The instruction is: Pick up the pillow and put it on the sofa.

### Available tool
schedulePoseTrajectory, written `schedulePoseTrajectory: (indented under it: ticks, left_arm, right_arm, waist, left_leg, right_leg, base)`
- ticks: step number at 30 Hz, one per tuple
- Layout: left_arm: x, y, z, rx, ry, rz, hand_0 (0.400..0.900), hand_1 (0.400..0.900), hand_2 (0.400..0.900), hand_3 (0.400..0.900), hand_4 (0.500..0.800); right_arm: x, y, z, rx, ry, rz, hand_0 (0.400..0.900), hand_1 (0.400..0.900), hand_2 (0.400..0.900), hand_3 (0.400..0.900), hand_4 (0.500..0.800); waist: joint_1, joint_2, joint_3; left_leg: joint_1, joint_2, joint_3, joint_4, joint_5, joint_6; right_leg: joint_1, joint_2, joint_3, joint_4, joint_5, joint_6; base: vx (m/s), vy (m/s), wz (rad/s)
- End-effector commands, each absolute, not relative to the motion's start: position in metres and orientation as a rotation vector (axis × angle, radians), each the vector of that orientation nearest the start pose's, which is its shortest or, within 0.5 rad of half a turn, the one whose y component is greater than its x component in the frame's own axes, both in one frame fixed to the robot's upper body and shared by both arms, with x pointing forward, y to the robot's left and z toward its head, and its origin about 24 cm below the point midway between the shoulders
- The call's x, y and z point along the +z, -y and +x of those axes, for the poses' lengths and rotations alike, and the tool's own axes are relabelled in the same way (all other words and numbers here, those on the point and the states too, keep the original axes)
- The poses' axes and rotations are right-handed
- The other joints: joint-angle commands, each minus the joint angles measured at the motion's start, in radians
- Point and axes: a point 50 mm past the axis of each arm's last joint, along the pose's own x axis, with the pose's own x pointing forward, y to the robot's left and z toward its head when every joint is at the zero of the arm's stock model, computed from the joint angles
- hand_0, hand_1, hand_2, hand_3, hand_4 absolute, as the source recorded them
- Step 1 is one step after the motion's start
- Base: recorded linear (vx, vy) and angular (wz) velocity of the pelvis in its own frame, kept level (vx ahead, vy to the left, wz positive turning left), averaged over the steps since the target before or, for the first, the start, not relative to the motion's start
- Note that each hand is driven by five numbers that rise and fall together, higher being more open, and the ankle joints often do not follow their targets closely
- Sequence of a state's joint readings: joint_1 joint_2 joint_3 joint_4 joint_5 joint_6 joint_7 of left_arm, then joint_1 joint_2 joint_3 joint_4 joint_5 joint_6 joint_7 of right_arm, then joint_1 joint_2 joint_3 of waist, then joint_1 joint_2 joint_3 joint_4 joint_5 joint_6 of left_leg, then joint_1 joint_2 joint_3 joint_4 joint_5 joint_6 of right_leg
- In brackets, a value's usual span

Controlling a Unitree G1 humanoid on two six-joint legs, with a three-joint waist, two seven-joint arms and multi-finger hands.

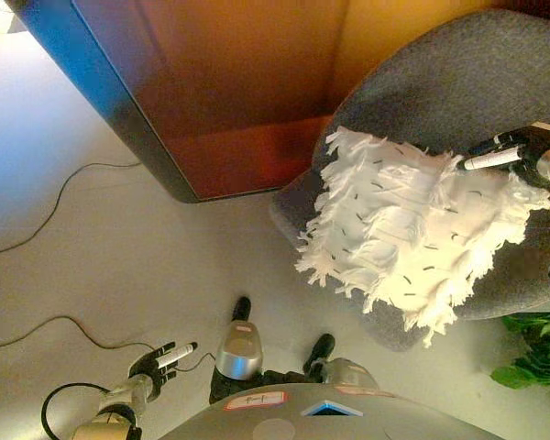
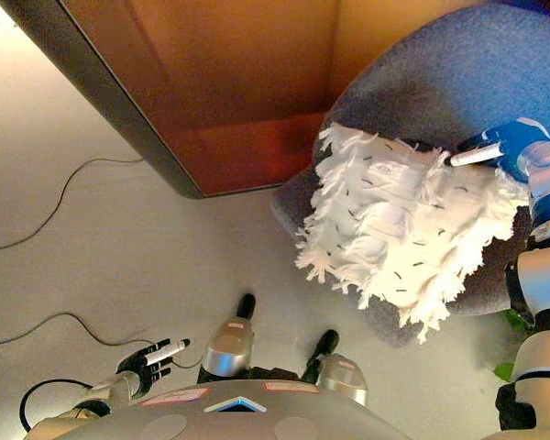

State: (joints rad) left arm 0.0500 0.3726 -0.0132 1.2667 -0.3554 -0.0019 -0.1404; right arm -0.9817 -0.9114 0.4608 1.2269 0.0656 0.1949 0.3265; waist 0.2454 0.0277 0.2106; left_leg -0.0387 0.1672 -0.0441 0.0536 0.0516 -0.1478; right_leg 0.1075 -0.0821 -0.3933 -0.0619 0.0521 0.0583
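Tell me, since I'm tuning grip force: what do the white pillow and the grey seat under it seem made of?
The white shaggy pillow looks like soft fabric: ragged strips fringe its edges and small dark flecks dot its face. The grey rounded sofa seat looks upholstered in matte, felt-like woven cloth, with no sheen; the exact fibre cannot be told. The right hand rests at the pillow's upper corner.

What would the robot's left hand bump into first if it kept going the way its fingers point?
Probably nothing soon. The left hand hangs low over bare floor, fingers straight, pointing up-right. Far along that line lies the grey sofa with the white pillow, though depth is unclear.
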Motion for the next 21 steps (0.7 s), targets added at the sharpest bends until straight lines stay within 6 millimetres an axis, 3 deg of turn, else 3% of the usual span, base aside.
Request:
schedulePoseTrajectory:
  ticks: [1,6,12,17,21]
  left_arm:
    - [-0.144,-0.308,0.044,0.305,-1.289,0.061,0.900,0.900,0.900,0.900,0.800]
    - [-0.144,-0.308,0.047,0.309,-1.279,0.046,0.900,0.900,0.900,0.900,0.800]
    - [-0.143,-0.307,0.057,0.307,-1.249,0.037,0.900,0.900,0.900,0.900,0.800]
    - [-0.143,-0.302,0.069,0.323,-1.213,-0.002,0.900,0.900,0.900,0.900,0.800]
    - [-0.141,-0.299,0.085,0.355,-1.167,-0.029,0.900,0.900,0.900,0.900,0.800]
  right_arm:
    - [0.225,0.400,0.338,-0.370,-0.460,-0.830,0.900,0.900,0.900,0.900,0.800]
    - [0.216,0.401,0.336,-0.349,-0.490,-0.809,0.900,0.900,0.900,0.900,0.800]
    - [0.203,0.392,0.340,-0.310,-0.392,-0.766,0.900,0.900,0.900,0.900,0.800]
    - [0.169,0.377,0.337,-0.254,-0.314,-0.697,0.900,0.900,0.900,0.900,0.800]
    - [0.123,0.353,0.328,-0.214,-0.267,-0.618,0.900,0.900,0.900,0.900,0.800]
  waist:
    - [-0.013,-0.043,-0.084]
    - [-0.035,-0.050,-0.095]
    - [-0.080,-0.058,-0.124]
    - [-0.137,-0.064,-0.146]
    - [-0.192,-0.066,-0.155]
  left_leg:
    - [-0.056,-0.037,0.028,-0.039,0.097,0.022]
    - [-0.042,-0.036,0.045,-0.050,0.090,0.024]
    - [0.009,-0.037,0.075,-0.086,0.079,0.031]
    - [0.056,-0.034,0.116,-0.102,0.060,0.040]
    - [0.095,-0.027,0.159,-0.113,0.044,0.047]
  right_leg:
    - [-0.006,0.012,0.026,0.153,-0.131,-0.043]
    - [0.001,0.009,0.046,0.132,-0.120,-0.037]
    - [0.004,-0.003,0.078,0.103,-0.093,-0.016]
    - [-0.006,-0.013,0.116,0.092,-0.072,0.001]
    - [-0.016,-0.014,0.152,0.092,-0.058,0.010]
  base:
    - [0.02,0.009,-0.12]
    - [0.00,0.021,-0.13]
    - [-0.04,0.050,-0.18]
    - [-0.09,0.066,-0.26]
    - [-0.09,0.047,-0.23]
